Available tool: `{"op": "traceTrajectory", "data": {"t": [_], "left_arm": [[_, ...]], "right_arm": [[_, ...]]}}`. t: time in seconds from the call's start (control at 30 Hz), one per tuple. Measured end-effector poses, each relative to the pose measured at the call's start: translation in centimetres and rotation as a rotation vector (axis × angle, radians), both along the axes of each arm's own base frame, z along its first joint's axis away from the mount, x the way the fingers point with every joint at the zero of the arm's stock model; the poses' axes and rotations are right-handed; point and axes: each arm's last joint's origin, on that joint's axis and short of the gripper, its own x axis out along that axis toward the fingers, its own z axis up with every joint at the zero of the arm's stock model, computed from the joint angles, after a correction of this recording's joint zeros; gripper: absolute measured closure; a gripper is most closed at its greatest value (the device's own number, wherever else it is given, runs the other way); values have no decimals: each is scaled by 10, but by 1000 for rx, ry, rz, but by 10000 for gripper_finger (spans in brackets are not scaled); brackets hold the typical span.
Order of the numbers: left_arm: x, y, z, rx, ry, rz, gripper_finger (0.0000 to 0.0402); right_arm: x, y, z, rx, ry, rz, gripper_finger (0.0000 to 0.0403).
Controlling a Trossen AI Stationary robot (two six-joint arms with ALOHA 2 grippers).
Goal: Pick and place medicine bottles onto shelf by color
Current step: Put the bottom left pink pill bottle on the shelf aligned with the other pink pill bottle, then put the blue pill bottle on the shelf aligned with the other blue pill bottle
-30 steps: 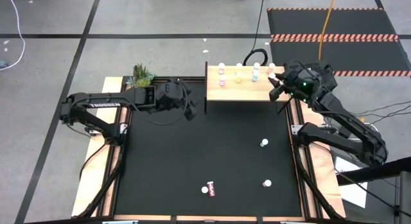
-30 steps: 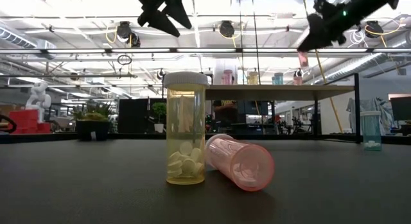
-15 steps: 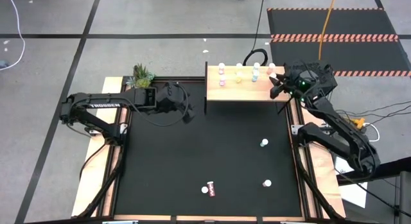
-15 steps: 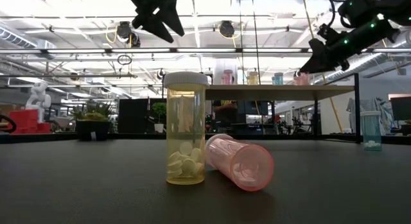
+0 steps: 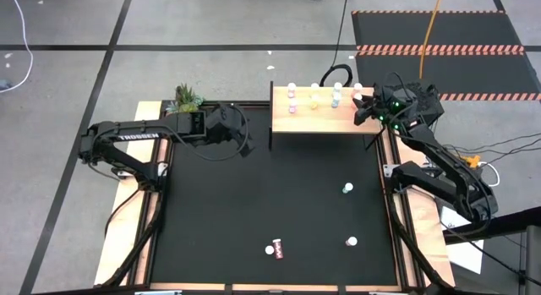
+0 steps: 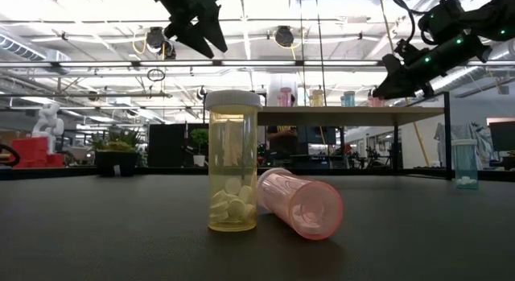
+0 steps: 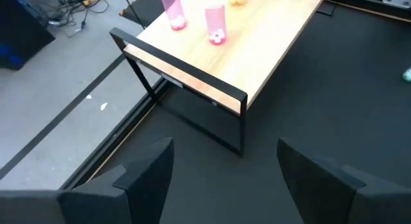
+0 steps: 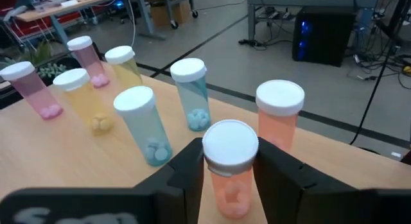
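On the light-wood shelf (image 5: pixel 319 117) at the desk's far edge, the right claw (image 8: pixel 226 179) clamps a red bottle (image 8: pixel 230 169) just beside another red bottle (image 8: pixel 279 115), which a careless release or retreat could topple.

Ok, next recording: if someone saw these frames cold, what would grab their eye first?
Probably the right gripper at the shelf's right end, closed around a red bottle it holds upright beside another red one, with pink, yellow and teal pairs lined up beyond. Next, the yellow bottle standing close to the low camera with a pink bottle lying against it. The left gripper hangs open before the shelf's left end.
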Motion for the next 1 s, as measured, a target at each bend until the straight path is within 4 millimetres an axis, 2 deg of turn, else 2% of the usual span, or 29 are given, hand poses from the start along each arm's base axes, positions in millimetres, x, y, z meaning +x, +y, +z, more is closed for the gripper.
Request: {"op": "traceTrajectory", "data": {"t": [0.43,0.57,0.77,0.9,1.0], "left_arm": [[0,4,0,-42,-7,-25,126],[0,3,-1,-45,-8,-28,126],[-2,-13,-6,-158,-3,-4,126],[-3,-31,-28,-295,-15,94,126],[-4,-53,-44,-428,-57,173,126]], "right_arm": [[-1,1,2,-11,-9,-14,215],[-2,3,10,-53,-62,-23,201],[-9,19,28,-148,-136,-34,188],[-13,32,38,-157,-242,-26,187],[-11,43,41,-136,-285,73,187]]}}
